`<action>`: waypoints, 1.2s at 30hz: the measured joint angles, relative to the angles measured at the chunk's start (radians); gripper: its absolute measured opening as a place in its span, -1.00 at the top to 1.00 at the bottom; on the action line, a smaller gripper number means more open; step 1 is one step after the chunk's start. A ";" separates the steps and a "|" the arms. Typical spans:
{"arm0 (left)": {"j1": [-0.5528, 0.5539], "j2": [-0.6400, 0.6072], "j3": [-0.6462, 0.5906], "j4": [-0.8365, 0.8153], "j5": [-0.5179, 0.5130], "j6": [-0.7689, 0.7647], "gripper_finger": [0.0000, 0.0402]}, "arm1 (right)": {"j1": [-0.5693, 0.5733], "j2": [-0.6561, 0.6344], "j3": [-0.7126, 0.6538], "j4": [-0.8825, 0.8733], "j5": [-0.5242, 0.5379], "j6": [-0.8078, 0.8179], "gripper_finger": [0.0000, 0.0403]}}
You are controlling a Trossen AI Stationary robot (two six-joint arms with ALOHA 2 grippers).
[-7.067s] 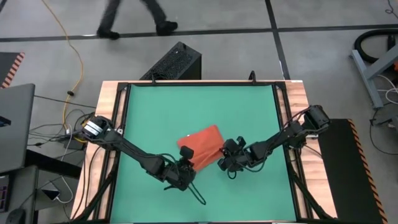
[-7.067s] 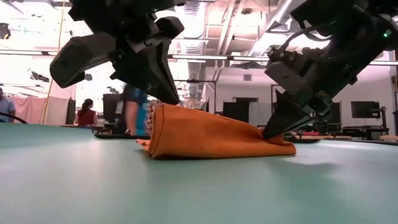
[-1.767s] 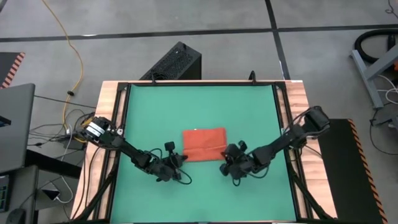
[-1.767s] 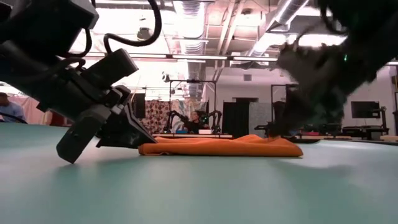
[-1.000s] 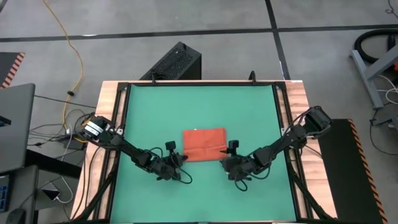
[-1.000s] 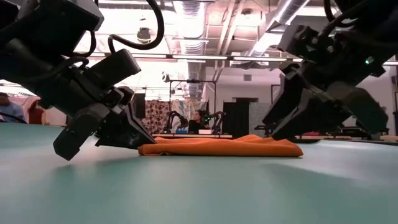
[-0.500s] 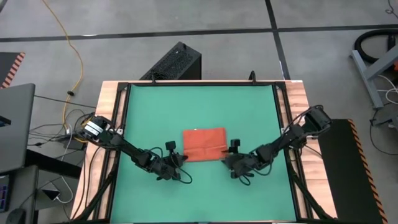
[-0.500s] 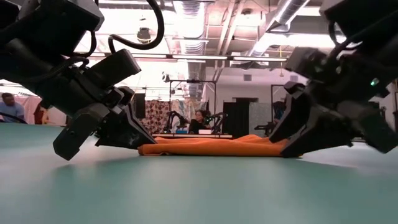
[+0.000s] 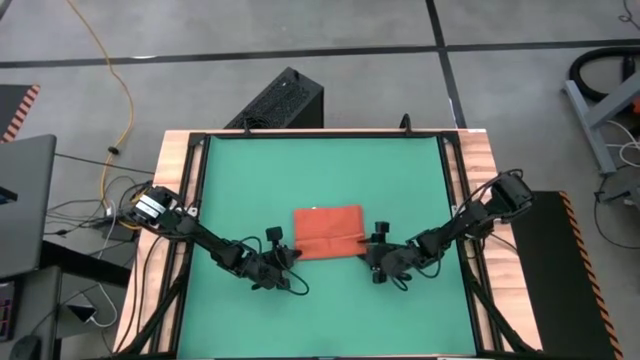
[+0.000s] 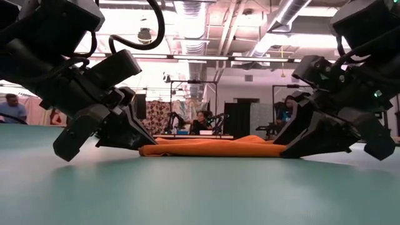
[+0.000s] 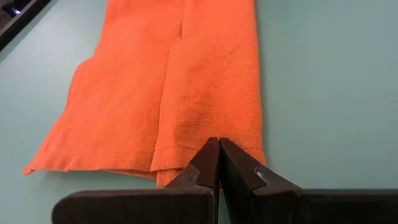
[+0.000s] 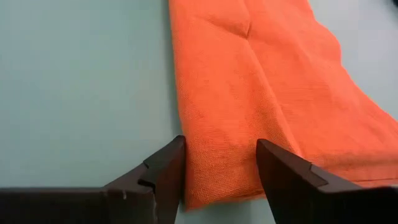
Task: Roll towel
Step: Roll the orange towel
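The orange-red towel (image 9: 328, 231) lies folded flat on the green table top, and it shows as a low strip in the low view (image 10: 212, 149). My left gripper (image 9: 292, 252) is shut, its tips on the towel's near left corner (image 11: 219, 144). My right gripper (image 9: 368, 252) is open at the towel's near right corner. One of its fingers (image 12: 166, 163) stands over the bare table beside the towel's near edge, and the other (image 12: 281, 169) stands over the cloth. Both grippers slant down from opposite sides of the table. My left gripper's shut fingertips lie on the towel just inside its near edge (image 11: 186, 163), by the left corner. They slant down from the table's left. The towel stays flat on the table, and I cannot tell whether any cloth is caught between the tips. Whether my right gripper touches the towel, I cannot tell.
Bare green table top (image 9: 320, 170) lies around the towel on all sides. A dark frame with wooden borders (image 9: 478, 180) bounds the table. A black box (image 9: 283, 100) stands on the floor past the far edge. People show in the room behind (image 10: 201, 120).
My right gripper has come down and moved toward the towel's near right corner, and its open fingers now stand on either side of that corner. The towel has stayed flat where it was.
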 joint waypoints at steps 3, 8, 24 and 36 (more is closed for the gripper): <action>0.000 0.000 -0.001 -0.001 0.000 0.002 1.00 | -0.001 0.075 0.000 0.076 0.035 0.008 0.00; -0.002 -0.001 -0.002 -0.005 -0.002 0.003 1.00 | 0.007 0.132 0.009 0.132 0.082 0.105 0.19; -0.002 -0.153 -0.004 -0.079 0.103 0.021 1.00 | 0.014 -0.037 0.077 -0.053 -0.034 0.316 0.94; -0.002 -0.261 -0.003 -0.029 -0.001 0.198 1.00 | 0.015 -0.197 0.212 -0.369 -0.114 0.538 0.96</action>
